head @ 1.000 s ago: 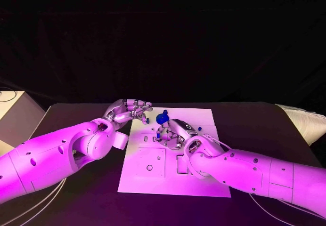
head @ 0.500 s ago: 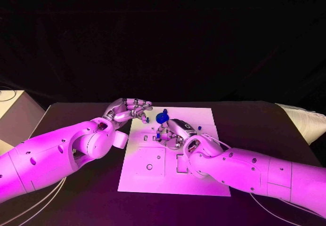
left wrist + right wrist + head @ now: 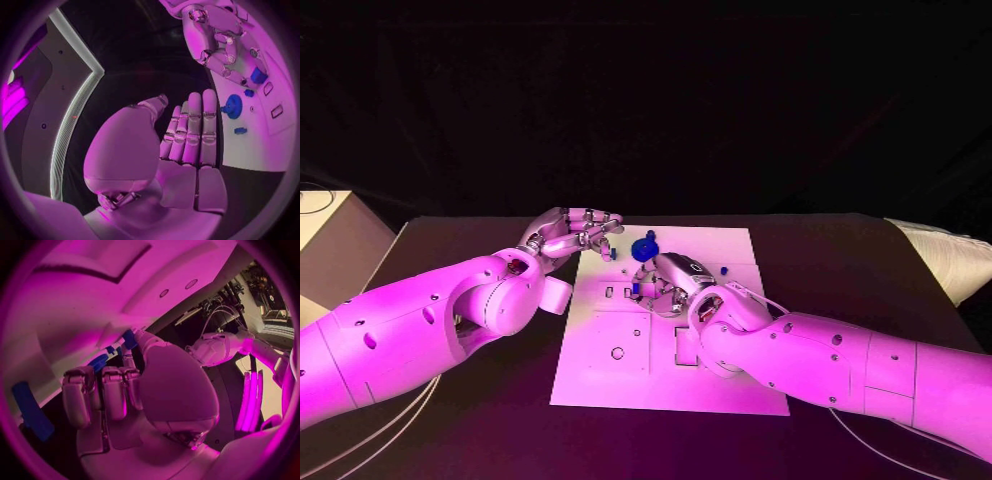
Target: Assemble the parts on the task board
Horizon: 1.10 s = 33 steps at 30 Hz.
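I can read no text, label, brand name, number or sign anywhere in these views. The white task board (image 3: 610, 375) carries only small dark outlines and cut-outs, none of them forming letters or digits that I can make out. The blue parts (image 3: 645, 247) and the casings of both arms are unmarked as far as I can tell.

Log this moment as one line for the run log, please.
left hand: curled, holding nothing, at task board far-left corner | right hand: above board, fingers at small blue part | round blue part: beyond right hand
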### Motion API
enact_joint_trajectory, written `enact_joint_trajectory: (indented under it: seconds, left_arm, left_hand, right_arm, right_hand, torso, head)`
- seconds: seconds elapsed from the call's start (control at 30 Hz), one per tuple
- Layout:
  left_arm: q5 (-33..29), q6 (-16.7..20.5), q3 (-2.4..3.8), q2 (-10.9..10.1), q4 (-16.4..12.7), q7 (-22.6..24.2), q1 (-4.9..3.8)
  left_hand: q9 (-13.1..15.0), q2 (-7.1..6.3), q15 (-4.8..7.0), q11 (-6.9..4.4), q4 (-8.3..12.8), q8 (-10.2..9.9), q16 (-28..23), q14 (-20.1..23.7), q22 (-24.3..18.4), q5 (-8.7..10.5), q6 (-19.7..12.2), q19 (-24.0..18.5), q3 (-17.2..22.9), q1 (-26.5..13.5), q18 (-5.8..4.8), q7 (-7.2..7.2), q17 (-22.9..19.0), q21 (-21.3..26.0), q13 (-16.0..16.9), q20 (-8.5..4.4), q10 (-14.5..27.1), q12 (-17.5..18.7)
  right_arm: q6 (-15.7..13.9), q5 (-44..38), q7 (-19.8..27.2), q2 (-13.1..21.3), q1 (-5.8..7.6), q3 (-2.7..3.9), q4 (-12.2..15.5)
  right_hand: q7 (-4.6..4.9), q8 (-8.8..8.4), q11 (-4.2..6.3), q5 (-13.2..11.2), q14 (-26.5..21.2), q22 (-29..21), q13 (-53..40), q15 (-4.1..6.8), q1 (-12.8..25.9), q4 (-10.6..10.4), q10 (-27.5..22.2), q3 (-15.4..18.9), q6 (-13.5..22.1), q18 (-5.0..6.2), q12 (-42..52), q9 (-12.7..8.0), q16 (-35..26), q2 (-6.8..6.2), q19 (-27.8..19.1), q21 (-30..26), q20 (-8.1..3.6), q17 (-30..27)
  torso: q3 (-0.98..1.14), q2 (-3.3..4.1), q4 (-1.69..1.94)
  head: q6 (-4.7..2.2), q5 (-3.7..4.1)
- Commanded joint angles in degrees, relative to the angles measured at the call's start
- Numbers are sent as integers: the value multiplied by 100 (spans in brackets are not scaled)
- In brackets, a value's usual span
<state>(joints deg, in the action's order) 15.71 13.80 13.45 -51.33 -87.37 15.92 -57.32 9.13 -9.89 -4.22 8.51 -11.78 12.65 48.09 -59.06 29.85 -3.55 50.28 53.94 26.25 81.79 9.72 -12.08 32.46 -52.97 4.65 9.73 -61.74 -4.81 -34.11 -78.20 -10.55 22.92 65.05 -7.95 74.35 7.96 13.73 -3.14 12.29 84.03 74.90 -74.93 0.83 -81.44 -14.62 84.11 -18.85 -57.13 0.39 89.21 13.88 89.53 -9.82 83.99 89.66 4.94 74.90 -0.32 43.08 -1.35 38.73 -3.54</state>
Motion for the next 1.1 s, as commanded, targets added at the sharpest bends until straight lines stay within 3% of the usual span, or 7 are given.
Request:
enact_joint_trajectory:
  seconds: [0.03, 0.63, 1.1]
  left_arm:
    - [-27, -62, 2, 5, -17, 52, -2]
    - [-27, -71, 2, 11, -8, 50, -2]
    - [-26, -74, 2, 13, -2, 43, -2]
  left_hand:
    - [5, 20, 0, -4, 14, -11, 31, 37, 5, 25, -25, -49, 36, -52, 85, -7, -5, -21, -6, -10, 42, 6]
    - [5, 20, 0, -4, 14, -11, 31, 37, 5, 25, -25, -49, 36, -52, 85, -7, -5, -21, -6, -10, 42, 6]
    - [5, 20, 0, -4, 14, -11, 31, 37, 5, 25, -25, -49, 36, -52, 85, -7, -5, -21, -6, -10, 42, 6]
  right_arm:
    - [152, -85, -79, -10, -14, -11, -14]
    - [16, -131, 3, -9, -18, -14, 3]
    - [-40, -138, -5, -1, -22, -14, 22]
  right_hand:
    - [1, 12, -22, -36, 563, 1510, -1368, -6, 24, 8, 455, -35, 40, -39, -34, -9, 8, -46, 601, 34, 20, 1357]
    - [107, -87, -114, -148, 563, 1510, -1264, -85, 20, 97, 347, 8, 300, -39, -120, -70, 9, -260, 601, 34, 88, 1361]
    - [166, -163, -174, -396, 563, 1510, -1155, -143, 59, 71, 232, 139, 468, -39, -212, -119, 8, -295, 601, 34, 148, 1361]
  torso:
    - [1, -2, -1]
    - [3, 1, -3]
    - [0, 1, -3]
  head:
    - [1, 3]
    - [2, 8]
    - [10, 15]
